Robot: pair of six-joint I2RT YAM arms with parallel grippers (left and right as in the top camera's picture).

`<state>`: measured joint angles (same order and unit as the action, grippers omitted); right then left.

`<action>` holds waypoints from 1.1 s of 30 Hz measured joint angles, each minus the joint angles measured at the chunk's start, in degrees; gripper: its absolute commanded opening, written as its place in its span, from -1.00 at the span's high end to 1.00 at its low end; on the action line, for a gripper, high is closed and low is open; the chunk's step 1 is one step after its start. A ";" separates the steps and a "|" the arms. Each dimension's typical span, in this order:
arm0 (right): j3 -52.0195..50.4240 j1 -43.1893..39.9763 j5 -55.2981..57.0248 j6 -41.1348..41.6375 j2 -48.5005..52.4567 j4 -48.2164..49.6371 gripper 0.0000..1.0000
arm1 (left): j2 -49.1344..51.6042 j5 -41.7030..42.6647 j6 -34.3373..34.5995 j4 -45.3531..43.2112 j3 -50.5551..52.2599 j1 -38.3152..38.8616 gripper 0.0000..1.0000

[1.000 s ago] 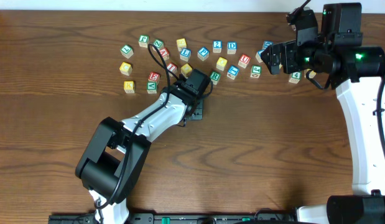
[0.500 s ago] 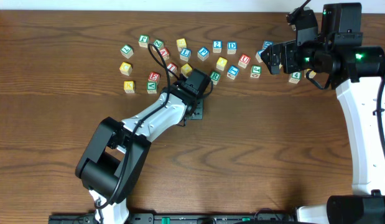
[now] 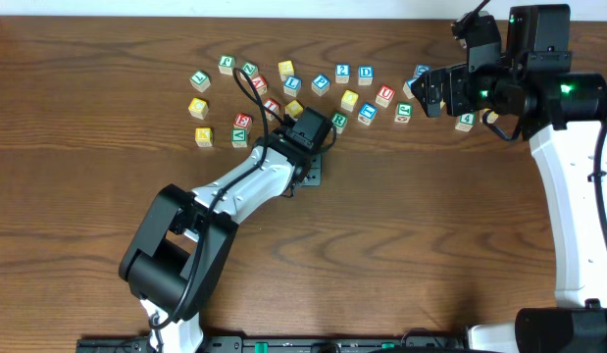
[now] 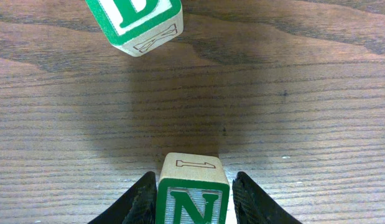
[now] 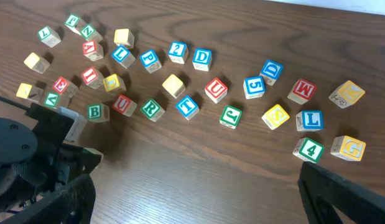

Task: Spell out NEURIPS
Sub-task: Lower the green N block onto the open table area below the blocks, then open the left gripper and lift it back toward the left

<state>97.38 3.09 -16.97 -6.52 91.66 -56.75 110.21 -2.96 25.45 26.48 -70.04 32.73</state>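
In the left wrist view a wooden cube with a green N [image 4: 192, 190] sits on the table between my left gripper's [image 4: 192, 194] black fingers, which are closing on it. From overhead the left gripper [image 3: 324, 133] covers that cube. A green-lettered cube [image 4: 137, 22] lies just ahead of it. My right gripper [image 5: 192, 193] hangs open above the right end of the scatter, holding nothing. Below it lie the red M [image 5: 216, 89], yellow G and yellow S [image 5: 275, 116].
Several other letter and digit cubes are scattered across the far half of the table, among them 2 [image 5: 177, 51], D [image 5: 201, 57], L [image 5: 311, 120] and 4 [image 5: 308, 150]. Bare wood [image 3: 401, 226] fills the near half in front of the arms.
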 measured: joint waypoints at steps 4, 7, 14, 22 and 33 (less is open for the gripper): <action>0.00 0.00 0.00 0.00 0.00 0.00 -0.99 | 0.00 0.00 0.00 0.00 0.00 0.00 0.29; 0.00 0.00 0.00 0.00 0.00 0.00 -0.99 | 0.00 -0.02 0.00 0.13 0.00 0.00 0.35; 0.00 0.00 0.00 0.00 0.00 0.00 -0.98 | 0.00 -0.24 0.00 0.57 0.00 0.02 0.37; 0.00 0.00 0.00 0.00 0.00 0.00 -0.99 | 0.02 -1.31 0.02 0.02 0.00 0.07 0.37; 0.00 0.00 0.00 0.00 0.00 0.00 -0.98 | 0.07 -1.73 2.25 0.15 0.00 0.07 0.37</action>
<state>97.38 3.09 -16.97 -6.52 91.66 -56.75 110.28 -4.69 27.70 26.63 -70.04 32.80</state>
